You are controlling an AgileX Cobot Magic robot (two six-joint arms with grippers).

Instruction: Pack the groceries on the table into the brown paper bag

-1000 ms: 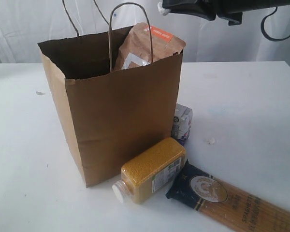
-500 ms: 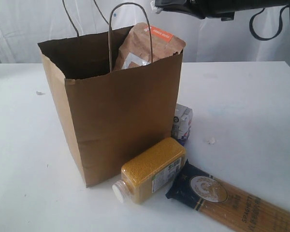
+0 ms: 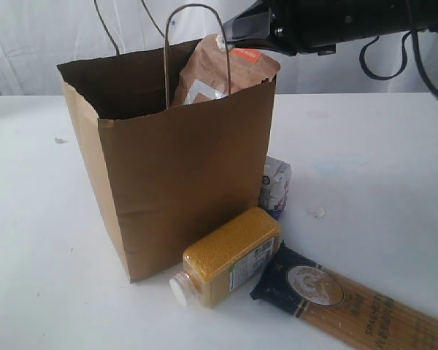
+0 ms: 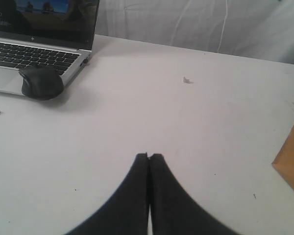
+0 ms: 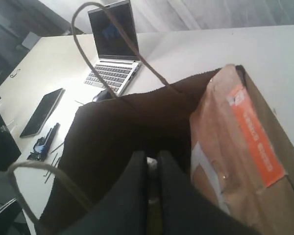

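Over the mouth of the brown paper bag [image 3: 175, 168]: right tool [image 3: 228, 33], black, nose angled down toward the opening. Fingers drawn nearly together with only a thin slit between; a small white thing clamped in their tips.

Inside the bag, right rear corner: brown pouch with orange label [image 3: 220, 69], leaning, top standing above the rim. Deeper contents lost in shadow.

On the counter [image 3: 372, 160], at the bag's front right corner: yellow-grain bottle [image 3: 230, 255], lying on its side, white cap toward the exterior camera, just beside the bag wall.

Beside the bottle: long spaghetti pack [image 3: 350, 302], flat, dark end touching or almost touching the bottle, far end cut off at the frame edge.

Behind the bottle, close against the bag's right wall: small white-blue carton [image 3: 276, 182], partly hidden.

Apart from the bag, low over bare counter: left tool [image 4: 149, 156], fingers clenched tip to tip, empty.

Step in hand, as judged: packing partway through; one item visibly bagged, three outside; right tool delivering the small white thing rather than between loads.

Next move, as judged: stay by the pouch top in the bag's mouth, spread the fingers, then close them again. Spaghetti pack probably best left for last and stood on end.

Risk, as judged: a snagged handle loop tipping the bag.
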